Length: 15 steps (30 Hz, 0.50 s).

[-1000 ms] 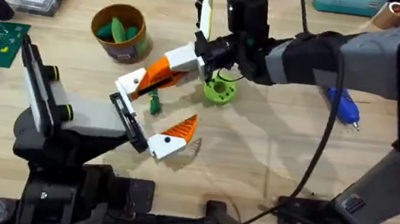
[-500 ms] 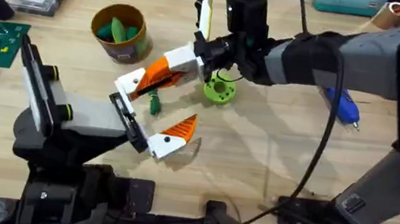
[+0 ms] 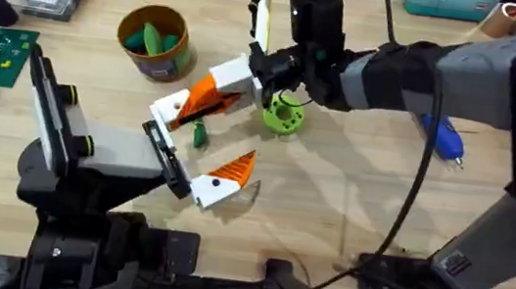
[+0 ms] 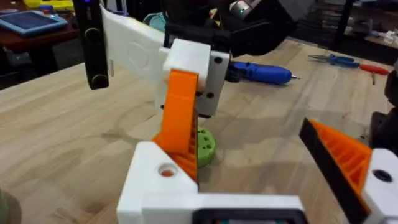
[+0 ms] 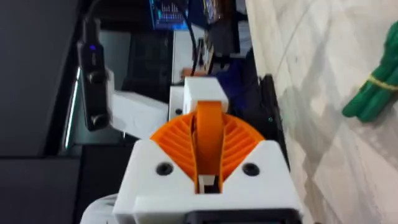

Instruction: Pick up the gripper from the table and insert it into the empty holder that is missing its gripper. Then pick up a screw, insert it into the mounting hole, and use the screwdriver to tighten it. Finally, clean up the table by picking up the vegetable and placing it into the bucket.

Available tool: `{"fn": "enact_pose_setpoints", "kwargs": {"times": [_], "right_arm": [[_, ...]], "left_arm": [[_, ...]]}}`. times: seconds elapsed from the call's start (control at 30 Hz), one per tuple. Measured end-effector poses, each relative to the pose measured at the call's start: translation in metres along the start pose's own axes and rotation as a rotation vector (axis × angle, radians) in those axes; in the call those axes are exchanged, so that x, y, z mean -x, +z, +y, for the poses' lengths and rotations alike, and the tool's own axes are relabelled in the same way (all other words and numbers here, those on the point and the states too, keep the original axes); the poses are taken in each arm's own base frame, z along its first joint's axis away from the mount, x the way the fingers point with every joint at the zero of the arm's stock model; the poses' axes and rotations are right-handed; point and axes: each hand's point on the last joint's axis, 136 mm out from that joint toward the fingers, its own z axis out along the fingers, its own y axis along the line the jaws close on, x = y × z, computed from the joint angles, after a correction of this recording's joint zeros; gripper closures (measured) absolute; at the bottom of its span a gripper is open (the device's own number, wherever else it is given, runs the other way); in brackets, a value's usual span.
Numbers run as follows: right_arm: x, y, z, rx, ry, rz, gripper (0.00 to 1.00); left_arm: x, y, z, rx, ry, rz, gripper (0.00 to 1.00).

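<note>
Scarcely anything moves: left gripper [image 3: 194, 147] stays spread, right gripper closed beside the slender dark green vegetable [image 3: 200, 136]; pickup pending.

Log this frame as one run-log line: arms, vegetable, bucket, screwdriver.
right gripper: over vegetable, fingers together | left gripper: near table edge | bucket: holds green pieces | screwdriver: on table, untouched

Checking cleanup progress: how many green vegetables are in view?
3: two inside the bucket, one vegetable on the table beside the right gripper. Others may be hidden.
</note>
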Motion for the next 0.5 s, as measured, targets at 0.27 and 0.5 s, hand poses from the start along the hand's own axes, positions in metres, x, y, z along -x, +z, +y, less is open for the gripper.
{"fn": "enact_pose_setpoints", "kwargs": {"times": [0.27,0.5], "right_arm": [[-0.005,-0.002,0.003,0.019,-0.007,0.033,0.667],[-0.009,-0.008,0.007,0.039,-0.005,0.062,0.487]], "left_arm": [[0.000,0.000,-0.006,-0.034,-0.008,0.001,0.014],[-0.001,0.000,-0.013,-0.073,-0.017,0.002,0.014]]}}
